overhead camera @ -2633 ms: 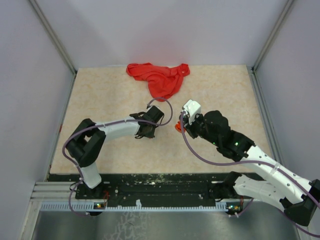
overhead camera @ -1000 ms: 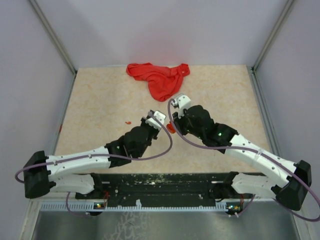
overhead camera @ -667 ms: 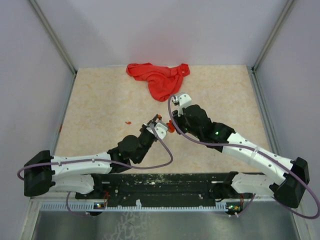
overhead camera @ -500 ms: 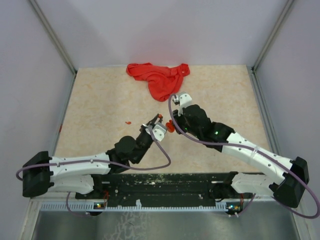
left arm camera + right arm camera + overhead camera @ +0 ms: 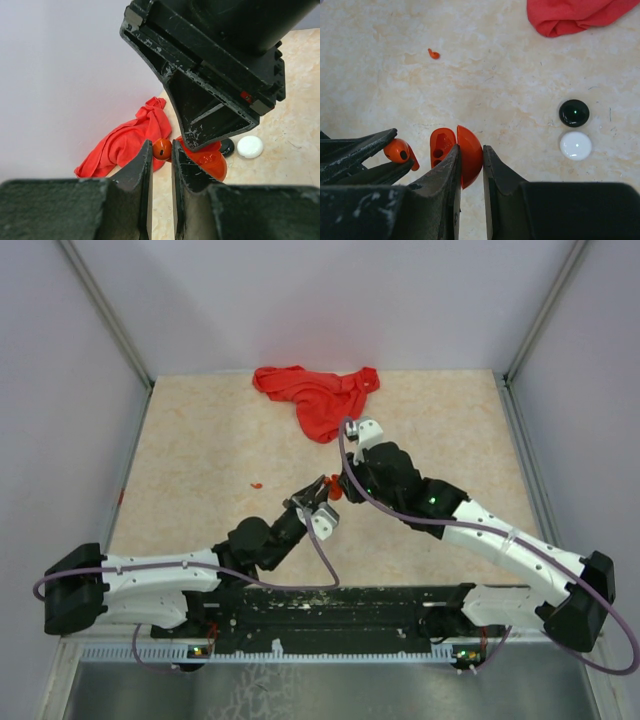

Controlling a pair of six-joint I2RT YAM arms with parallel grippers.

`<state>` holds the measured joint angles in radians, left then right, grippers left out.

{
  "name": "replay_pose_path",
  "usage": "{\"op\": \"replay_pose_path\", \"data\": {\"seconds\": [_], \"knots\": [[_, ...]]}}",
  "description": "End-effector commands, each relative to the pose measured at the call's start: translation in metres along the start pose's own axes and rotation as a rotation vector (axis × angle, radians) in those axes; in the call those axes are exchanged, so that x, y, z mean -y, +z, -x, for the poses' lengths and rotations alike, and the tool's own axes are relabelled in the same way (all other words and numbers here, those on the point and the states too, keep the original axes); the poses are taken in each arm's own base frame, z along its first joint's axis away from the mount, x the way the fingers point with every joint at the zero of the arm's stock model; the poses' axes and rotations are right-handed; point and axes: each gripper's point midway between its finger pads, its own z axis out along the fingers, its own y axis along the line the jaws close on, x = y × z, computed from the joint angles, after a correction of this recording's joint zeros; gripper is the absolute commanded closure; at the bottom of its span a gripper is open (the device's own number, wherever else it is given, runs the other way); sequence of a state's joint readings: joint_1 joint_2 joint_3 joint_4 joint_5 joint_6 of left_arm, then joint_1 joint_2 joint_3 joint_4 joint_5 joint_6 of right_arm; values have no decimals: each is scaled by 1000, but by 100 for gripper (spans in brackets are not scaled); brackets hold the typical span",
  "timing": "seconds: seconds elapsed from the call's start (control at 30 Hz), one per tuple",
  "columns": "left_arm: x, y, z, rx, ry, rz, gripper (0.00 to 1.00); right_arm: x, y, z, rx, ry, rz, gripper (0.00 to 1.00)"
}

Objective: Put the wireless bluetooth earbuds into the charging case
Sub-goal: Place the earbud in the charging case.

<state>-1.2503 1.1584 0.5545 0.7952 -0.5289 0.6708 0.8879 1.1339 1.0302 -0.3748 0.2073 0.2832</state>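
My right gripper [image 5: 470, 152] is shut on an open red charging case [image 5: 467, 152], held above the table; its lid [image 5: 441, 146] stands open to the left. My left gripper [image 5: 161, 150] is shut on a red earbud [image 5: 162, 149], held just left of the open case; it also shows in the right wrist view [image 5: 400, 151]. In the top view the two grippers meet at the table's middle, with the case [image 5: 335, 491] between them. A second red earbud [image 5: 434, 54] lies loose on the table, also in the top view [image 5: 257, 484]. No black or white earbuds show.
A closed black round case [image 5: 574, 112] and a closed white round case [image 5: 575, 145] lie side by side on the table under the right arm. A crumpled red cloth [image 5: 320, 395] lies at the back middle. Grey walls enclose the beige table [image 5: 200, 440].
The left arm has swung in from the left with the earbud and risen toward the right gripper. The right gripper moved back-left with the case. The two now nearly touch.
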Motion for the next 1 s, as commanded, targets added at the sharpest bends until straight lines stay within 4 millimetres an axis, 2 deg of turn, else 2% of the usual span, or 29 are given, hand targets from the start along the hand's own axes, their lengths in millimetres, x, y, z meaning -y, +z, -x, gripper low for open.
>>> {"op": "replay_pose_path", "data": {"seconds": [0.0, 0.57, 0.97], "knots": [[-4, -2, 19, 90, 34, -11, 90, -17, -12, 32, 73, 29, 65, 92], [-7, 2, 11, 38, 180, -4, 92, -26, -20, 39, 85, -42, 44, 92], [-2, -2, 3, 8, 211, -34, 93, -23, -22, 42, 99, -51, 16, 92]]}}
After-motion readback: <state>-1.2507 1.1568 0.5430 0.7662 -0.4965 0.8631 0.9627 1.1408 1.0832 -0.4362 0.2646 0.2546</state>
